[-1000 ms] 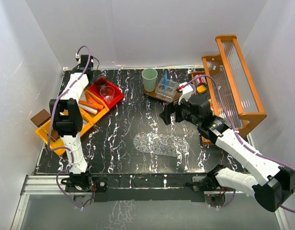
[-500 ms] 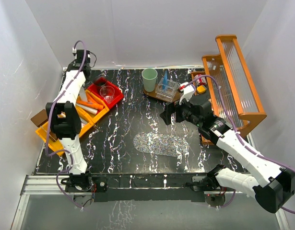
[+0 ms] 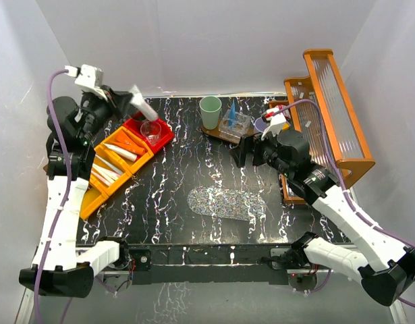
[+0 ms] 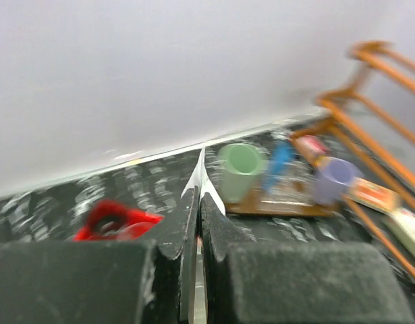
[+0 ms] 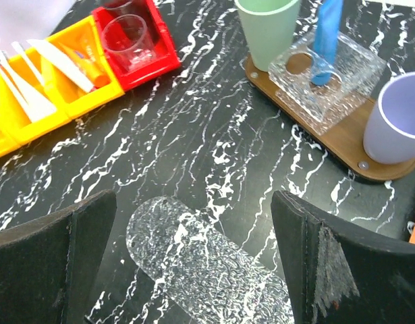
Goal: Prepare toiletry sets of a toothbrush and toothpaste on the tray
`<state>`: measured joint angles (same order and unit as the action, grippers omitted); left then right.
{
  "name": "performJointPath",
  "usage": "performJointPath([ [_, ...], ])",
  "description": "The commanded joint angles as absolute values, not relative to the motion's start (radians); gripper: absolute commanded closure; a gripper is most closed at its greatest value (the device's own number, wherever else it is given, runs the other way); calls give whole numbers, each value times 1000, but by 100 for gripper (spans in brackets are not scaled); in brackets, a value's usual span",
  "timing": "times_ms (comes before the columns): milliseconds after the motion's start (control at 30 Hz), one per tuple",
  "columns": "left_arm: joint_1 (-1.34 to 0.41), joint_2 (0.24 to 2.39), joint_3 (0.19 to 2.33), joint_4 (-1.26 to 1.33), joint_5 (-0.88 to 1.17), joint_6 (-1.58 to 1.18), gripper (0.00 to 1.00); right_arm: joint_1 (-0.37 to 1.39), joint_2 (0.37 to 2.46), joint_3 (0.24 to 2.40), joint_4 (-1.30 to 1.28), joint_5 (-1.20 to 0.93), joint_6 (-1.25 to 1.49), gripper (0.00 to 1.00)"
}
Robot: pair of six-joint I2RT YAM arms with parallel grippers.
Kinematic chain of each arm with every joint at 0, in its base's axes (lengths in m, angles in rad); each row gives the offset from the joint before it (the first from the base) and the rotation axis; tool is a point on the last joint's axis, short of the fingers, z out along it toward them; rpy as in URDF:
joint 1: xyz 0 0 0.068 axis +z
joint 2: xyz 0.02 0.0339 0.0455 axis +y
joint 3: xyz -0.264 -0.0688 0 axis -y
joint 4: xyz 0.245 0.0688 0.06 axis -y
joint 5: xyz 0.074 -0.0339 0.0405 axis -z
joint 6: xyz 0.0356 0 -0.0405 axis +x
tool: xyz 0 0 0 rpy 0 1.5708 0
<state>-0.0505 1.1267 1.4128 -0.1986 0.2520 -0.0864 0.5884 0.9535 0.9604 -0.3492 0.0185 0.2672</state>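
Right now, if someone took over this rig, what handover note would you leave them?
Left end effector: shut on a slim pale item, probably a toothpaste tube, held high near the red bin.
Right end effector: open, empty, above the table near the wooden tray.
Done: green cup, lilac cup and blue tube stand on that tray.
Left: place the held item; more brushes and tubes lie in the yellow bins.

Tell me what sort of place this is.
Probably a robot test cell: white walls box in a black marbled table, two arms bolted at its near edge, props sorted in bins.
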Motion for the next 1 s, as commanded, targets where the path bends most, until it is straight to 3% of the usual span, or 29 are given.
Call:
performJointPath([
  [0,-74,1125,1242,77,833,-228,100,586,980,1073,-368,-130,208,2],
  [200,-236,1130,1150,84,1073,-225,100,586,1023,1125,-355,-639,145,5],
  [333,-360,1166,1120,62,1154,-223,100,587,1076,1109,-278,-779,177,6],
  [467,-442,1203,1133,-41,1186,-172,100,586,1156,1126,-242,-881,199,19],
  [567,-465,1205,1130,-83,1191,-139,100,586,1197,1125,-215,-964,196,35],
  [967,-479,1202,1098,-141,1202,-101,100,587,1244,1080,-63,-1071,257,66],
])
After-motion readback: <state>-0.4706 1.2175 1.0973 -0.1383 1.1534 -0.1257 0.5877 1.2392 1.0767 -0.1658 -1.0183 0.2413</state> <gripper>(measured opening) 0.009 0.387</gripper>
